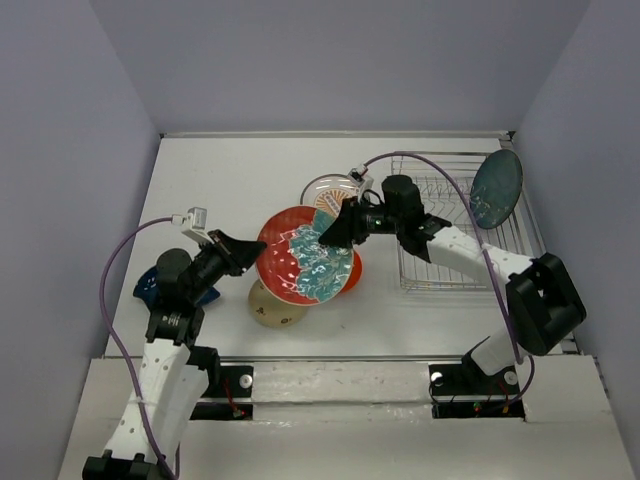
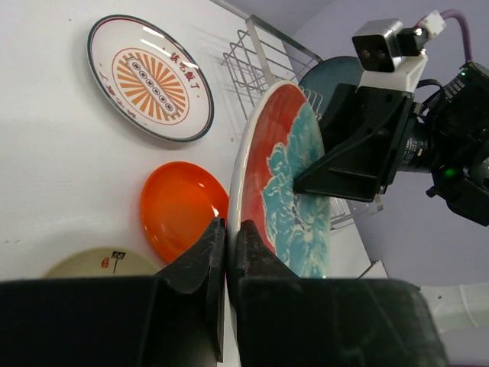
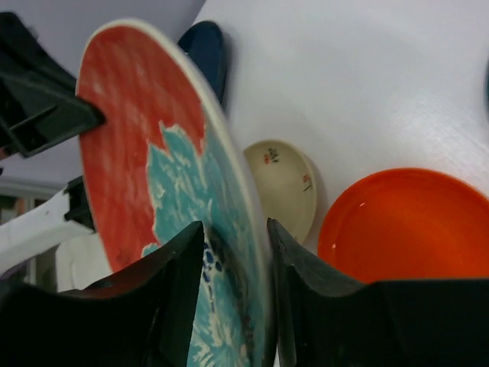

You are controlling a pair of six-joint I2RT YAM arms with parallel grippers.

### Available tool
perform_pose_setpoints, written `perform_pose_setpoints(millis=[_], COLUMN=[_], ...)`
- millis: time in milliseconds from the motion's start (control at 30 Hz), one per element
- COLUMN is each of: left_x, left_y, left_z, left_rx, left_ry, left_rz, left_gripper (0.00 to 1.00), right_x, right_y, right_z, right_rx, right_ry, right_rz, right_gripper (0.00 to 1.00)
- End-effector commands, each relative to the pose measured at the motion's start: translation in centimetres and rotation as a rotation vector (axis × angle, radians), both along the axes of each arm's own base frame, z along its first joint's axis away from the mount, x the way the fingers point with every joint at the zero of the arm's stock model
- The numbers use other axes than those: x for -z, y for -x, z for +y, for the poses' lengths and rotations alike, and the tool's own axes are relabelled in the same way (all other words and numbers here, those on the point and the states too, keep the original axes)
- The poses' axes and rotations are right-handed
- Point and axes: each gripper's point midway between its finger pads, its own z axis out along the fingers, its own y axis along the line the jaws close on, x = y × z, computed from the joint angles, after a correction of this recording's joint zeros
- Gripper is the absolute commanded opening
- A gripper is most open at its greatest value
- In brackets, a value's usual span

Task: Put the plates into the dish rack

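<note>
Left tool [image 2: 227,229] clamped on floral plate [image 1: 290,262] rim at 9 o'clock; right tool [image 3: 235,229] straddles its 2 o'clock rim, grip unclear.

Soft, even overhead light; white counter [image 1: 230,180] bright, shadows faint. Mild sheen on orange plate [image 3: 412,222]. Wrist cams: right end effector [image 3: 233,229] dark & blurry up close, red floral plate [image 3: 130,138] rim soft. Top cam sharp.

The right hand [image 3: 234,233] straddles the rim of the tilted, face-up floral plate [image 3: 137,153].
</note>
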Motion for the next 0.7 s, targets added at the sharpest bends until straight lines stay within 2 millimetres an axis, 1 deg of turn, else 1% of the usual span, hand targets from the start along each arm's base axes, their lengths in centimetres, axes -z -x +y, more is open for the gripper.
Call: perform_pose_setpoints(millis=[0, 67, 100, 133, 167, 200, 233, 267, 300, 333, 367, 400, 433, 467, 500, 533, 567, 600, 633, 667], left_x=[-9.9, -9.9, -9.8, -9.1, -9.3, -8.2, -8.7, -8.3, -8.1, -8.0, -7.7, -7.5, -7.3, -6.9, -6.8, -6.2, -5.1, -4.7, -4.0, -2.9], left_y=[1.3, 1.2, 1.1, 0.7, 0.6, 0.3, 0.2, 0.1, 0.0, 0.1, 0.1, 0.2, 0.3, 0.3, 0.2, 0.6, 0.6, 0.7, 0.7, 0.7], left_z=[-1.2, -1.3, -1.3, -1.2, -1.1, -1.0, -0.8, -0.6, -0.4, -0.3, 0.0, 0.1, 0.2, 0.6, 0.7, 0.8, 0.8, 0.9, 1.0, 1.2], left_rx=[0.081, 0.085, 0.086, 0.078, 0.071, 0.066, 0.06, 0.048, 0.044, 0.039, 0.031, 0.032, 0.026, -0.001, -0.011, -0.015, -0.014, -0.02, -0.027, -0.039], left_ry=[0.074, 0.062, 0.055, 0.039, 0.023, -0.022, -0.042, -0.068, -0.112, -0.114, -0.16, -0.205, -0.208, -0.248, -0.26, -0.272, -0.289, -0.297, -0.307, -0.317], left_rz=[-0.315, -0.324, -0.319, -0.289, -0.292, -0.265, -0.292, -0.269, -0.282, -0.268, -0.269, -0.287, -0.269, -0.264, -0.27, -0.256, -0.244, -0.24, -0.232, -0.209], left_gripper=[0.05, 0.06, 0.08, 0.12, 0.27, 0.37, 0.49, 0.68, 0.75, 0.83, 0.99, 0.99, 0.99, 0.99, 0.99, 0.99, 0.99, 0.99, 0.99, 0.99], right_x=[-4.3, -5.1, -5.3, -5.6, -6.4, -7.0, -7.6, -8.3, -9.6, -10.3, -11.2, -12.3, -12.8, -13.7, -13.9, -14.8, -15.3, -16.2, -16.2, -16.9], right_y=[4.4, 5.4, 5.6, 5.8, 5.5, 5.0, 4.6, 4.0, 2.9, 2.0, 0.9, -0.8, -1.7, -2.8, -3.7, -5.3, -6.2, -6.6, -7.7, -9.3], right_z=[0.3, 0.2, 0.2, 0.1, -0.3, -0.5, -1.0, -1.6, -3.0, -3.9, -5.0, -7.5, -8.9, -10.4, -11.9, -14.7, -16.3, -17.9, -19.4, -22.6], right_rx=[-0.198, -0.24, -0.246, -0.247, -0.229, -0.199, -0.175, -0.146, -0.088, -0.044, 0.013, 0.098, 0.151, 0.22, 0.276, 0.393, 0.464, 0.526, 0.604, 0.79], right_ry=[-0.173, -0.204, -0.211, -0.216, -0.226, -0.233, -0.24, -0.249, -0.264, -0.27, -0.276, -0.284, -0.284, -0.287, -0.279, -0.263, -0.243, -0.196, -0.149, -0.089], right_rz=[-0.031, -0.02, -0.02, -0.016, -0.034, -0.039, -0.049, -0.064, -0.091, -0.106, -0.123, -0.138, -0.149, -0.172, -0.167, -0.212, -0.237, -0.287, -0.31, -0.353], right_gripper=[0.18, 0.07, 0.07, 0.07, 0.07, 0.07, 0.07, 0.07, 0.07, 0.07, 0.07, 0.07, 0.07, 0.07, 0.07, 0.07, 0.07, 0.07, 0.07, 0.07])
